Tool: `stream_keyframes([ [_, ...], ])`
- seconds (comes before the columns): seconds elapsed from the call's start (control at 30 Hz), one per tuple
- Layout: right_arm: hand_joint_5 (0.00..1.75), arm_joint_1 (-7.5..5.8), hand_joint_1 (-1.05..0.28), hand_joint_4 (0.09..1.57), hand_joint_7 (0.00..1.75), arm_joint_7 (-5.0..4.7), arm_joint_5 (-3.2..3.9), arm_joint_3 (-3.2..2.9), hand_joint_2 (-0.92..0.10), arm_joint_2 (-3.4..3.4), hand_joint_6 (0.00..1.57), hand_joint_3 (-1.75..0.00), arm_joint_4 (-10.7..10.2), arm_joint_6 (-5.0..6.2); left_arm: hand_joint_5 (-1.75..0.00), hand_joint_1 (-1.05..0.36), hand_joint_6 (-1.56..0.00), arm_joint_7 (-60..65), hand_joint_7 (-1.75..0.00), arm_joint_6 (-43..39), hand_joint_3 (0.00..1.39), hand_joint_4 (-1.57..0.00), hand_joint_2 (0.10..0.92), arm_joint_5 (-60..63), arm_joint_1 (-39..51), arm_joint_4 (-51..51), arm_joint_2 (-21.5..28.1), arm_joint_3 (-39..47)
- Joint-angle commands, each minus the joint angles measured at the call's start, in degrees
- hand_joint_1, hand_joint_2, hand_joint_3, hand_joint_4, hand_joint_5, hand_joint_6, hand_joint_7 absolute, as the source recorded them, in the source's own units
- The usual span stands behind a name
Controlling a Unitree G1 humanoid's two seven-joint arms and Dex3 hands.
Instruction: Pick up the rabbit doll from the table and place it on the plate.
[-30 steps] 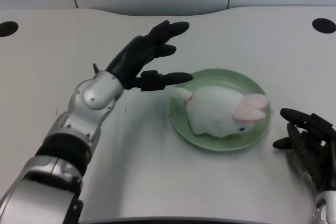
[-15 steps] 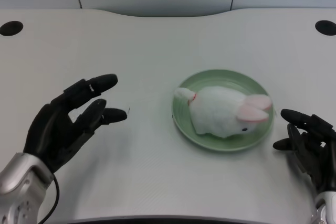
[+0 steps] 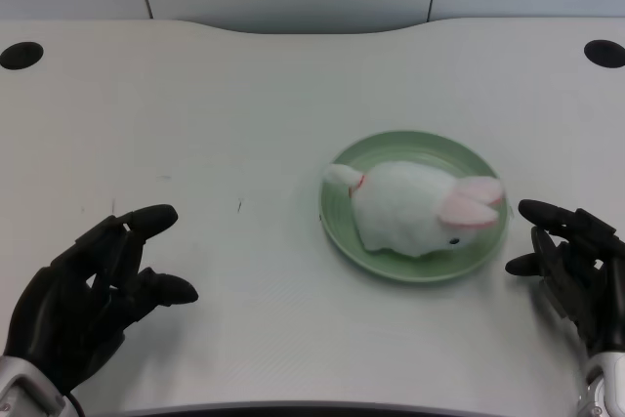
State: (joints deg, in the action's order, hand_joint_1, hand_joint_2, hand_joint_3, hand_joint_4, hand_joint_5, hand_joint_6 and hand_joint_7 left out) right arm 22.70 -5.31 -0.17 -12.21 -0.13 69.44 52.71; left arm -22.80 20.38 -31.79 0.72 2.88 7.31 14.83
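White table (image 3: pixel 244 95), rabbit doll (image 3: pixel 415 207) on green plate (image 3: pixel 410 148)

One rabbit doll (image 3: pixel 418 210); one plate (image 3: pixel 395 151)

Even, bright overhead light; table (image 3: pixel 293 75) slightly washed out. Soft shadow under plate (image 3: pixel 415 269) at 6 o'clock. Mild softness overall.
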Motion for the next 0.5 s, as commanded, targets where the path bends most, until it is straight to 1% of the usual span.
stream_keyframes([
  [0.03,1.03,0.39,-0.39,0.9,0.39,0.5,1.01,-0.68,-0.92,-1.42,0.91,-0.32,0.48,-1.33,-1.49,-0.59,-0.56,-1.08,-0.88,-1.29,0.56,-0.66,0.921,-0.06,-0.21,4.35,0.13,1.1],
  [0.07,1.03,0.42,-0.4,0.9,0.39,0.18,0.69,-0.59,-0.92,-1.64,0.91,-0.32,0.57,-1.51,-1.49,-0.59,-0.58,-1.26,-0.89,-1.82,0.56,-0.67,0.921,-0.04,-0.6,5.31,0.03,1.22],
  [0.13,1.03,0.51,-0.4,0.9,0.39,-0.53,0.18,-0.47,-0.92,-2.02,0.91,-0.32,0.7,-1.43,-1.5,-0.59,-0.61,-1.73,-0.9,-2.98,0.56,-0.69,0.921,0.14,-1.38,6.89,-0.14,1.34],
  [0.17,1.03,0.62,-0.39,0.91,0.39,-0.52,0.22,-0.51,-0.92,-2.16,0.91,-0.32,0.78,-1.5,-1.51,-0.59,-0.63,-1.76,-0.9,-3.18,0.55,-0.69,0.921,0.28,-1.65,7.29,-0.14,1.32],
  [0.2,1.03,0.72,-0.39,0.9,0.39,-0.12,0.5,-0.67,-0.92,-2.26,0.92,-0.32,0.9,-1.51,-1.53,-0.59,-0.64,-1.45,-0.91,-3.2,0.54,-0.69,0.921,0.33,-1.86,7.57,-0.26,1.34],
  [0.23,1.02,0.81,-0.38,0.89,0.39,0.72,0.97,-0.93,-0.92,-2.37,0.91,-0.32,1.08,-1.2,-1.54,-0.59,-0.66,-1.05,-0.92,-3.33,0.54,-0.68,0.921,0.56,-1.97,7.76,-0.39,1.28],
  [0.27,1.02,0.93,-0.37,0.89,0.38,1.4,1.46,-1.26,-0.92,-2.41,0.91,-0.32,1.28,-1.07,-1.59,-0.58,-0.65,-0.16,-0.96,-3.5,0.54,-0.66,0.921,1.29,-1.83,7.56,-0.5,0.99],
  [0.3,1.02,1.05,-0.38,0.89,0.38,2.07,2.03,-1.67,-0.92,-2.41,0.91,-0.31,1.5,-1.38,-1.63,-0.58,-0.64,0.62,-1.01,-3.81,0.55,-0.64,0.921,2.17,-1.55,7.3,-0.63,0.63],
  [0.33,1.02,1.14,-0.4,0.89,0.38,2.51,2.43,-1.96,-0.92,-2.4,0.91,-0.3,1.65,-1.65,-1.67,-0.57,-0.62,1.08,-1.07,-4.05,0.55,-0.61,0.921,2.83,-1.35,7.1,-0.71,0.4],
  [0.37,1.02,1.2,-0.4,0.89,0.38,2.49,2.57,-2.06,-0.92,-2.41,0.91,-0.3,1.79,-2.13,-1.69,-0.57,-0.61,1.47,-1.1,-4.22,0.55,-0.6,0.921,3.49,-1.08,6.93,-0.77,0.2],
  [0.4,1.03,1.25,-0.41,0.9,0.38,2.71,2.75,-2.21,-0.92,-2.42,0.91,-0.3,1.93,-2.36,-1.71,-0.56,-0.61,1.75,-1.14,-4.25,0.53,-0.6,0.921,3.67,-0.94,6.93,-0.98,0.25],
  [0.43,1.03,1.27,-0.41,0.91,0.37,2.77,2.79,-2.34,-0.92,-2.38,0.91,-0.29,2.07,-2.22,-1.72,-0.56,-0.61,1.55,-1.16,-4.98,0.52,-0.59,0.921,3.97,-0.86,7.32,-1.13,0.24],
  [0.5,1.02,1.33,-0.39,0.91,0.37,3.39,2.93,-2.66,-0.92,-2.35,0.91,-0.29,2.41,-1.75,-1.74,-0.57,-0.59,0.74,-1.22,-6.78,0.52,-0.59,0.921,4.33,-0.95,8.51,-1.32,0.37],
])
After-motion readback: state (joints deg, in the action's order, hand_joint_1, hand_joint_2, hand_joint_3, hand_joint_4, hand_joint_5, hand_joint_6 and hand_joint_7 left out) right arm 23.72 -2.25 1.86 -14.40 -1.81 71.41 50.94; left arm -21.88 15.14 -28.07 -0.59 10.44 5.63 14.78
